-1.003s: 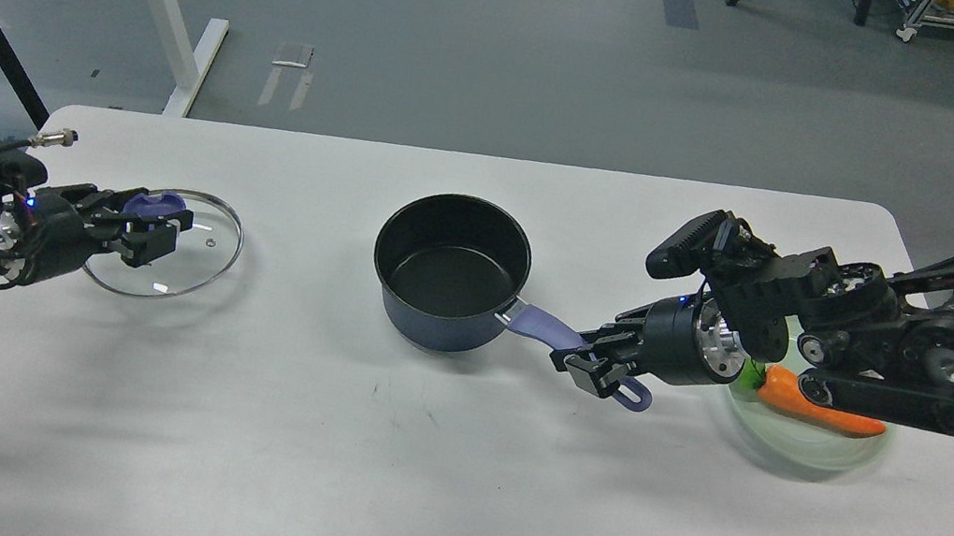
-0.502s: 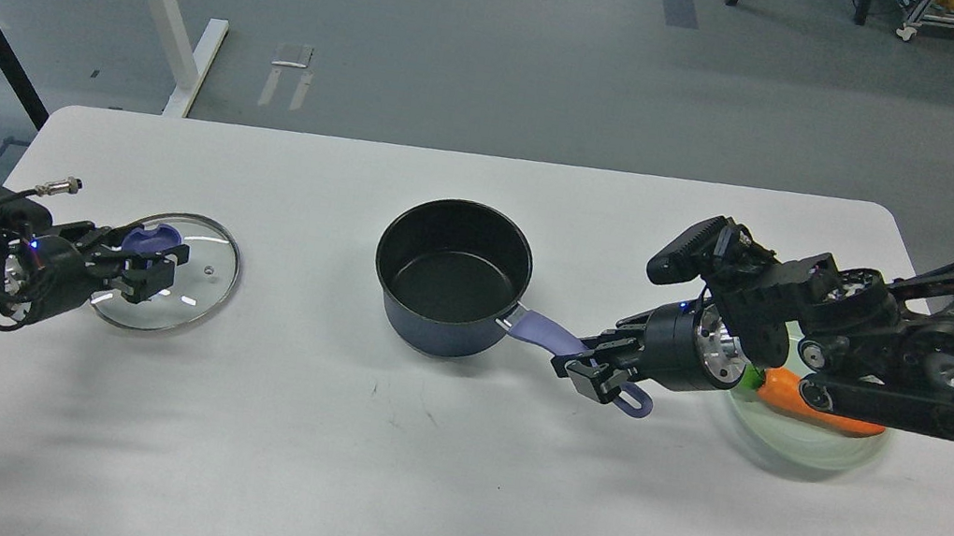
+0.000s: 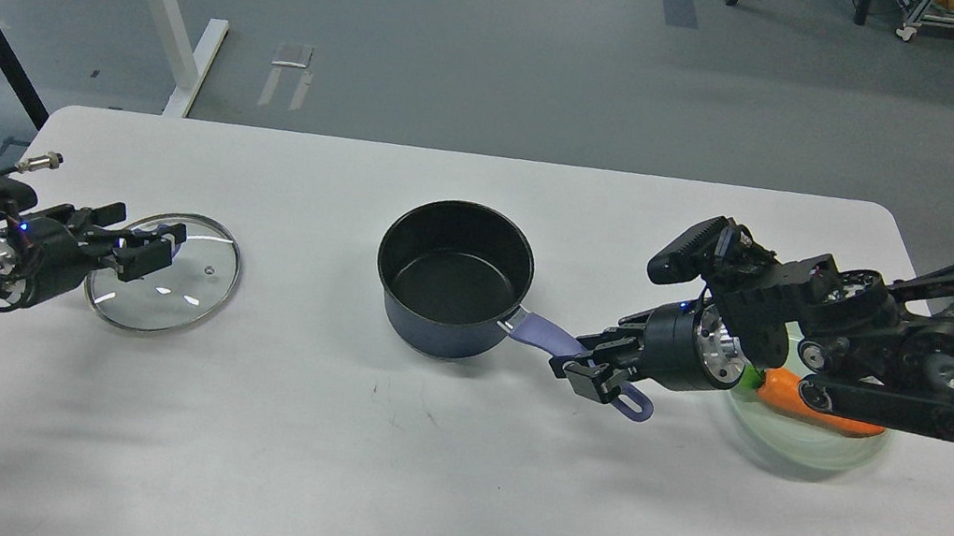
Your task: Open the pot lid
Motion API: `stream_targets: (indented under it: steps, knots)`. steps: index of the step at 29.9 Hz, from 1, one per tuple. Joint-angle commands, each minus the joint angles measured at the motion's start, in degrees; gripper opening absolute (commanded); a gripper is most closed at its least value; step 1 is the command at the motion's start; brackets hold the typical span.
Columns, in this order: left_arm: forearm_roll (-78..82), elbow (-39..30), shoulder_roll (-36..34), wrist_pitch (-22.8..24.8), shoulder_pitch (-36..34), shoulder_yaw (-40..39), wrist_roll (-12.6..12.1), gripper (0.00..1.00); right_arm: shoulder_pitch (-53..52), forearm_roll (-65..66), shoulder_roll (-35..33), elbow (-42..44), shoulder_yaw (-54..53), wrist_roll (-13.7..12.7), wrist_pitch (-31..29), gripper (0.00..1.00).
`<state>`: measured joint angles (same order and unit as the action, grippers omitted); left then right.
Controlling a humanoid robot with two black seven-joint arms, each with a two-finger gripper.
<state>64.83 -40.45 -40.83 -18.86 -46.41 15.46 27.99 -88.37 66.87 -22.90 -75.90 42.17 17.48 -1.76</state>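
Round glass lid [image 3: 164, 273] lies flat near your desk's left edge, left gripper [image 3: 145, 242] over its knob, grip unclear; right gripper [image 3: 594, 373] clamps purple pot handle [image 3: 548, 333].

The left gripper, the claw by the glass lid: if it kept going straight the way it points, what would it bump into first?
Probably the glass lid: the left gripper points right across it. Beyond lies bare table, then the pot. Height above the lid is unclear.

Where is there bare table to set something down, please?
The front strip is bare, as is the patch between the glass lid and the pot. The right is crowded: the pot handle, right end effector and carrot plate.
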Motion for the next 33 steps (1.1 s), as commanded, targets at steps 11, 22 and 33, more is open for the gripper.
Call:
stream_targets:
  steps: [11,22,33]
  knots:
    - [-32.1,-0.8,-1.6,11.0,-7.6,-5.0,0.0,0.99,5.0,-6.5,-9.8,2.6,-17.0,-0.2,0.6,0.98]
    - [-52.4,0.0,3.7,21.3,-9.3,-16.0,0.0,0.99,26.8,-12.8,-16.4,6.2,-58.5,-0.3,0.7,0.99]
    - [-68.8,5.8,14.6,23.2,-8.2,-25.6,0.0,0.99,35.0,-48.7,-16.0,9.4,-70.2,0.1,3.7,0.99]
